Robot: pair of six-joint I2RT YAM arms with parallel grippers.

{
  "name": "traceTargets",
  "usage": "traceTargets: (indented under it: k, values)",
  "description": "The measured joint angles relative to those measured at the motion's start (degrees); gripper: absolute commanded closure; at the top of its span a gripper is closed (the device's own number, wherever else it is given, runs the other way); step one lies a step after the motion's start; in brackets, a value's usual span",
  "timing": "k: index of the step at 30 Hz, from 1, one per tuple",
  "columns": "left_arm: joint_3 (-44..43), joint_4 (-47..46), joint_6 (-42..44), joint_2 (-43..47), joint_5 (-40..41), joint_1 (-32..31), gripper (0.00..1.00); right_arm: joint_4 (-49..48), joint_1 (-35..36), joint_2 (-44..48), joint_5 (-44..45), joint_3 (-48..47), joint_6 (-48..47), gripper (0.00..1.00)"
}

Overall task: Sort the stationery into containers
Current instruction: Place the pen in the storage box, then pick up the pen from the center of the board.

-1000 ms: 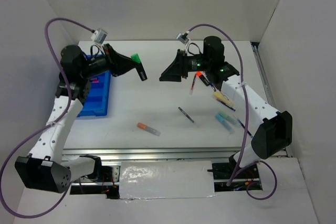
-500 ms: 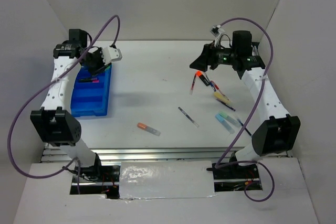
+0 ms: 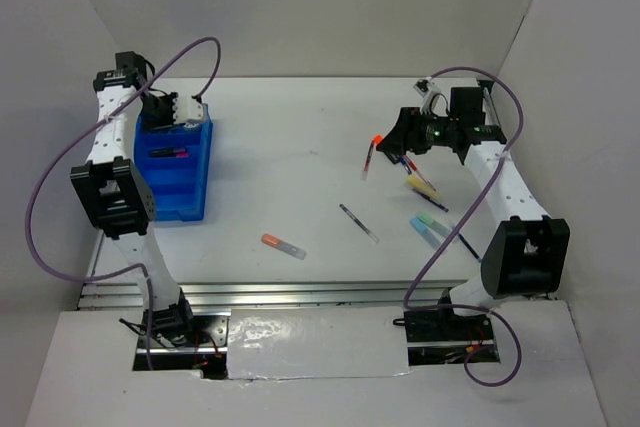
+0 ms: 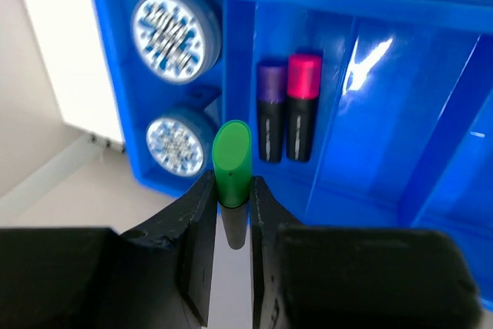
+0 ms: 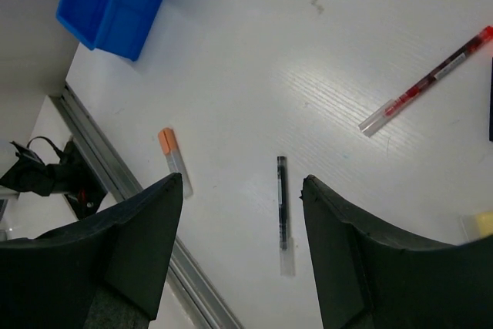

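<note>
A second ago the left pincer point(image 4: 230, 190) hung out over the bare worktop point(image 3: 290, 162). It has since swung back to the far left and now sits above the far end of the blue tray point(image 3: 196, 197), still pinching the green highlighter point(image 4: 232, 161) between its flat black fingers. The right pincer point(image 5: 240, 182) has drawn back toward the right side, and its two broad matte-black fingers stand spread wide with nothing between them. The loose pieces on the worktop have not moved. The tray is glossy moulded plastic that catches a white glare, and thin straight walls divide it. Two round tape rolls point(image 4: 176, 36) with a blue-and-white speckled pattern lie in one narrow compartment. In the next one a purple marker point(image 4: 270, 121) and a pink marker point(image 4: 303, 105) lie side by side, both stubby with dark barrels (their caps are squared off). The green highlighter's rounded cap points at the wall between those two compartments. Out on the smooth white worktop lie an orange highlighter point(image 3: 283, 244) with a clear body, a thin dark pen point(image 3: 358, 222), a slim red pen point(image 3: 370, 157), a yellow highlighter point(image 3: 424, 187) and a light blue highlighter point(image 3: 430, 230).
</note>
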State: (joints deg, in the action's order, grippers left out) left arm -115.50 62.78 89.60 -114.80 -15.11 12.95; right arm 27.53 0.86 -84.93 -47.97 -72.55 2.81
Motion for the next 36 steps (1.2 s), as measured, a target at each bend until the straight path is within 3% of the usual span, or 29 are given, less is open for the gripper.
traceTargets:
  k: [9, 11, 12, 13, 15, 16, 18, 22, 24, 28, 36]
  values:
    - [-2.43, -0.17, 1.68, -9.35, 1.4, -1.38, 0.9, 0.35, -3.89, 0.11, 1.66, 0.68, 0.39, 0.3]
    - [-2.38, -0.04, 1.68, -10.4, 1.84, -1.44, 0.84, 0.35, -4.31, 0.11, 2.21, 0.68, 0.48, 0.3]
    - [-2.36, -0.04, 1.66, -10.67, 2.01, -1.44, 0.79, 0.39, -4.42, 0.11, 2.43, 0.66, 0.5, 0.3]
    - [-2.34, -0.04, 1.62, -10.8, 2.16, -1.44, 0.67, 0.46, -4.39, 0.04, 2.71, 0.61, 0.5, 0.3]
    - [-2.36, -0.07, 1.25, -10.86, 2.36, -1.42, 0.53, 0.81, -4.35, -0.24, 3.74, 0.17, 0.5, 0.31]
    - [-2.36, -0.07, 0.9, -10.86, 2.36, -1.4, 0.38, 0.98, -4.2, -0.57, 4.39, -0.24, 0.46, 0.31]
    - [-3.1, 0.35, -0.2, -11.04, 2.19, -1.36, 0.28, 1.51, -3.63, -1.77, 6.69, -1.79, 0.2, 0.36]
    - [-5.73, 0.76, -3.13, -11.08, 0.2, -0.98, 0.26, 4.26, -0.63, -6.34, 14.23, -7.82, -1.75, 0.47]
    - [-6.27, 0.22, -4.94, -10.38, -1.55, -0.59, 0.28, 5.44, 1.36, -9.29, 18.1, -11.61, -3.34, 0.59]
    - [-5.64, -2.08, -14.03, -6.32, -6.49, 0.66, 0.29, 9.31, 4.42, -17.94, 25.51, -21.27, -6.43, 0.72]
    - [6.95, -16.2, -42.25, 15.8, -21.88, 1.99, 0.2, 16.85, 6.51, -37.68, 34.53, -38.18, -8.9, 0.64]
